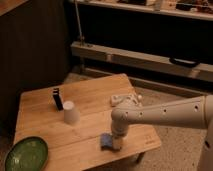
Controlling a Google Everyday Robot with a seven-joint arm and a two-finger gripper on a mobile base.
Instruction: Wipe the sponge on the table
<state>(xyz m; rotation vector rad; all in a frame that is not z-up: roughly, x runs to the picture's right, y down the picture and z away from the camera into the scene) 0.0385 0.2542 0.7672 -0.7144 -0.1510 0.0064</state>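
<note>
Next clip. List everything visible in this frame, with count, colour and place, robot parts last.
table: one, light wood planks, centre of the view
sponge: one, blue, near the table's front right edge, under the gripper
cup: one, white, upturned, left of table centre
block: one, black, upright, just behind the cup
plate: one, green, round, front left corner of the table
pale lump: one, whitish, behind the arm on the table; cannot tell what it is
rail: one, grey, running across behind the table
arm: one, white, reaching in from the right
gripper: one, pointing down at the sponge
</note>
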